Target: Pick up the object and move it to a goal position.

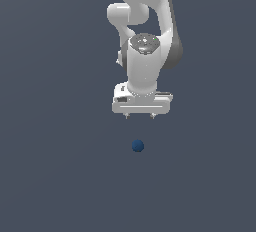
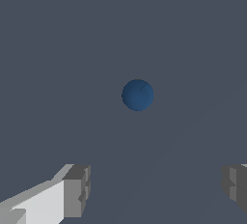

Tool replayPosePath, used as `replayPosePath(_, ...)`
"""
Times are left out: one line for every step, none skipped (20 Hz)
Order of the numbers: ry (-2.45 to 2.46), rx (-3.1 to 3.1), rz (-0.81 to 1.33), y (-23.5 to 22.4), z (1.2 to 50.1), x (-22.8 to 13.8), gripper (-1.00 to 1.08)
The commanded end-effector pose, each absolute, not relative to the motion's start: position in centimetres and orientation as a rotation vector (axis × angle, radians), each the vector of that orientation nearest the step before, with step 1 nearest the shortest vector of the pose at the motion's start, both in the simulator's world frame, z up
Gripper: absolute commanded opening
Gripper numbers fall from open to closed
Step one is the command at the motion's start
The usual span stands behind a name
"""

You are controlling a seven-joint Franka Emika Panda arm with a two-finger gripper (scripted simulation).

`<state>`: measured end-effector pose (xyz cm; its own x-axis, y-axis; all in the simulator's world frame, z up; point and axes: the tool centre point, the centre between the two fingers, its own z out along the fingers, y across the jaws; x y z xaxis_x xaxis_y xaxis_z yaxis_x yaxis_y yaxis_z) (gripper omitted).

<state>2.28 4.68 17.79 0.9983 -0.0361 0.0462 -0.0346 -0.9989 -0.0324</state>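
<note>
— End effector (image 1: 139, 116) first, exterior view?
— White, fingers spread apart, empty; the small smooth dark blue ball (image 1: 138, 146) lies apart from it, nearer the camera, on the grey tabletop (image 1: 50, 176).
— Wrist view?
— Ball (image 2: 137, 94) ungrasped, beyond the fingertips (image 2: 77, 191); approach, grasp and carry all remain.

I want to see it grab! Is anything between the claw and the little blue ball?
Nothing. Only bare grey floor separates the open gripper from the ball, clearest in the exterior view.

A flat, plain slate-grey floor (image 1: 50, 176) fills both views. One small, smooth dark blue ball (image 1: 138, 146) lies directly on it. The ball sits alone on the surface.
</note>
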Motion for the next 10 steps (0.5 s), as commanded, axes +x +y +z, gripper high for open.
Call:
replayPosePath(0.116, -3.107, -0.065, 4.6, 17.1, 2.9, 1.00)
replayPosePath(0.146, -3.106, -0.062, 4.6, 16.8, 3.2, 1.00)
replayPosePath(0.178, -3.105, -0.058, 4.6, 16.4, 3.5, 1.00)
replayPosePath(0.212, -3.103, -0.054, 4.6, 16.0, 3.8, 1.00)
replayPosePath(0.248, -3.101, -0.050, 4.6, 15.6, 4.1, 1.00)
replayPosePath(0.286, -3.099, -0.046, 4.6, 15.1, 4.5, 1.00)
replayPosePath(0.326, -3.096, -0.041, 4.6, 14.6, 4.9, 1.00)
replayPosePath(0.368, -3.093, -0.037, 4.5, 14.1, 5.2, 1.00)
replayPosePath(0.411, -3.089, -0.033, 4.5, 13.5, 5.6, 1.00)
replayPosePath(0.451, -3.086, -0.029, 4.5, 13.0, 6.0, 1.00)
